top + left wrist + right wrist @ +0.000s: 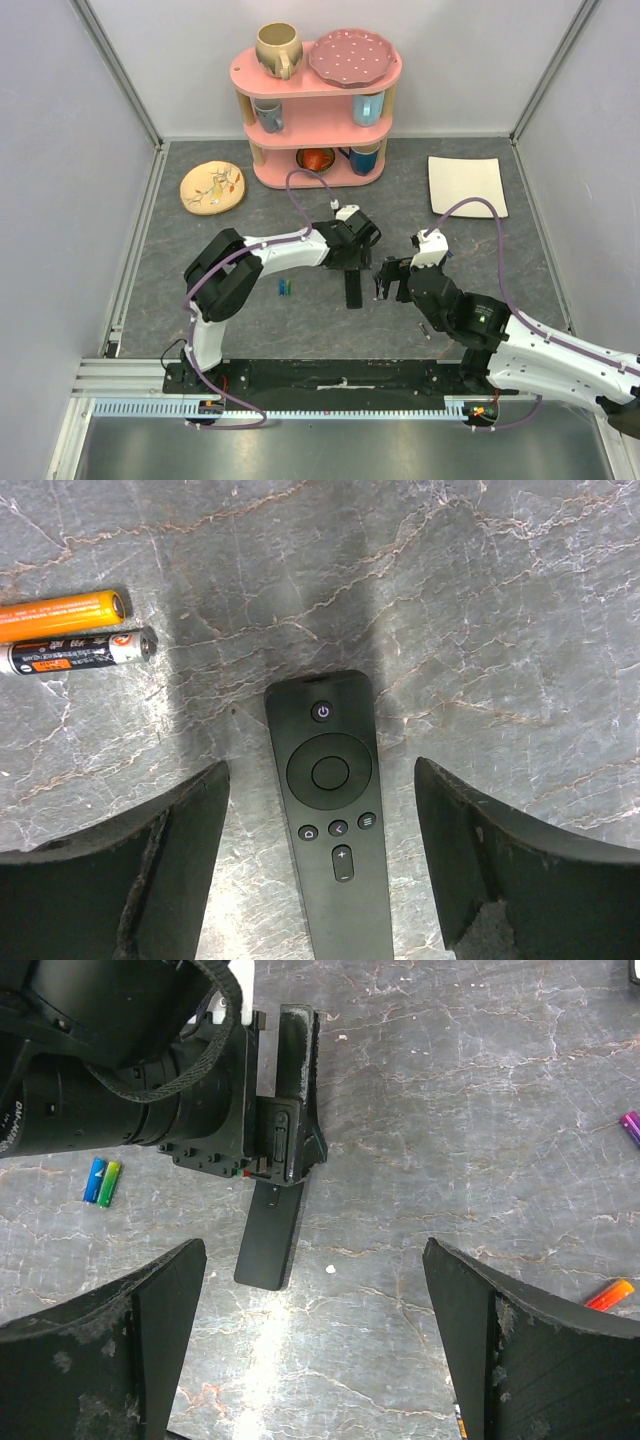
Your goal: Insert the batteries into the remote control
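The left gripper (322, 770) is released. Its two fingers (150, 870) stand one at each side of the remote control (330, 810), and a strip of bare table (500, 630) shows at both sides, so they grasp nothing. The remote control lies flat between them, buttons up. Beyond the finger tip at the left of this wrist view lie an orange battery (60, 612) and a black-and-grey battery (75, 652), side by side. The right gripper (315, 1245) is spread wide with nothing inside. Ahead of its fingers the left gripper hangs over the remote control, and beside that lie blue and green batteries (102, 1182).
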You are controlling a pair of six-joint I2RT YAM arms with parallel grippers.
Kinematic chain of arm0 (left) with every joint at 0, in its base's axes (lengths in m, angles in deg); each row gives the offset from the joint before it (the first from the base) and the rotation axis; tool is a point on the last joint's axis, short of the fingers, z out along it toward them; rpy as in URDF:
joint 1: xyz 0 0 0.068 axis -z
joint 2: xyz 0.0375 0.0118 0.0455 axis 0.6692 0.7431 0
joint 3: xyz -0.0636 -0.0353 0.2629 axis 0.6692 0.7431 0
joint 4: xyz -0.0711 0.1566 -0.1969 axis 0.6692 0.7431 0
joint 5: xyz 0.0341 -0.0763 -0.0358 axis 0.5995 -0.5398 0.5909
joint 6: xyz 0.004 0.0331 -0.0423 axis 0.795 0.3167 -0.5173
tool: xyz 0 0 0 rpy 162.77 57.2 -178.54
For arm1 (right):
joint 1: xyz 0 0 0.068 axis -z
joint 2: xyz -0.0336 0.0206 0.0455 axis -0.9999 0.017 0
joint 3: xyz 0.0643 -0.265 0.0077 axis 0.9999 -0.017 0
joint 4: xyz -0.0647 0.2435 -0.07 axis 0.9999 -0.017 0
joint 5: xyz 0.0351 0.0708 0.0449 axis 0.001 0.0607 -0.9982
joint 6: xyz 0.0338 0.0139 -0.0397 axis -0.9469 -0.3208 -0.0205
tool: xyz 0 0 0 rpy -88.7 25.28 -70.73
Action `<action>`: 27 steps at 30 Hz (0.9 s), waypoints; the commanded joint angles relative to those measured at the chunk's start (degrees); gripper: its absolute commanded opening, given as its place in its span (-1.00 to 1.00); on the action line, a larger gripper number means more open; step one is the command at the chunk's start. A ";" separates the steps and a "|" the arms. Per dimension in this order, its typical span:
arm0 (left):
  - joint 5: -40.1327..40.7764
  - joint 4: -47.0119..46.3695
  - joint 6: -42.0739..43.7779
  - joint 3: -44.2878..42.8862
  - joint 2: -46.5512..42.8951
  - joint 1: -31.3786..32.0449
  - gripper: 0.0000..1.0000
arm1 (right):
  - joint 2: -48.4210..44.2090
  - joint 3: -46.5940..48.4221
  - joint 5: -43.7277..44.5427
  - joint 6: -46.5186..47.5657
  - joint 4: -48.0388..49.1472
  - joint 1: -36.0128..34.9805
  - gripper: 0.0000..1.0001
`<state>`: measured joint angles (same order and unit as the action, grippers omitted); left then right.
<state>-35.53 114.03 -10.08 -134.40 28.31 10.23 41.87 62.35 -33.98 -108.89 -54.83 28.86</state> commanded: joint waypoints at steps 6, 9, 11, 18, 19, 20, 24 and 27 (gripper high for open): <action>5.45 7.76 -1.33 -4.48 4.61 1.56 0.48 | -1.89 1.09 2.90 0.74 -0.85 -0.04 0.95; 5.98 8.91 -1.68 -4.66 5.31 1.91 0.40 | -2.24 1.44 3.08 0.92 -1.38 -0.04 0.95; 6.33 9.44 -1.77 -4.66 5.75 2.09 0.34 | -2.33 1.53 3.34 0.92 -1.73 -0.04 0.95; 6.42 11.46 -1.77 -6.24 8.39 2.70 0.24 | -3.12 1.71 3.78 1.00 -2.78 -0.04 0.95; 6.42 11.64 -1.77 -6.24 8.74 2.70 0.23 | -3.12 1.71 3.78 0.92 -2.96 -0.13 0.95; 6.42 11.90 -1.77 -6.24 8.91 2.88 0.23 | -3.12 1.71 4.05 0.92 -3.05 -0.04 0.95; 6.42 11.90 -1.77 -5.89 9.00 3.06 0.03 | -3.12 1.53 4.14 0.65 -3.31 -0.04 0.95; 6.15 11.81 -1.94 -5.54 8.74 3.06 -0.37 | -2.95 1.79 4.05 0.65 -3.31 -0.04 0.95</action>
<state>-27.72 122.99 -10.06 -141.59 33.55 12.83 39.49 62.35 -31.53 -108.46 -57.91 28.86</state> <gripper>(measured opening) 0.463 0.976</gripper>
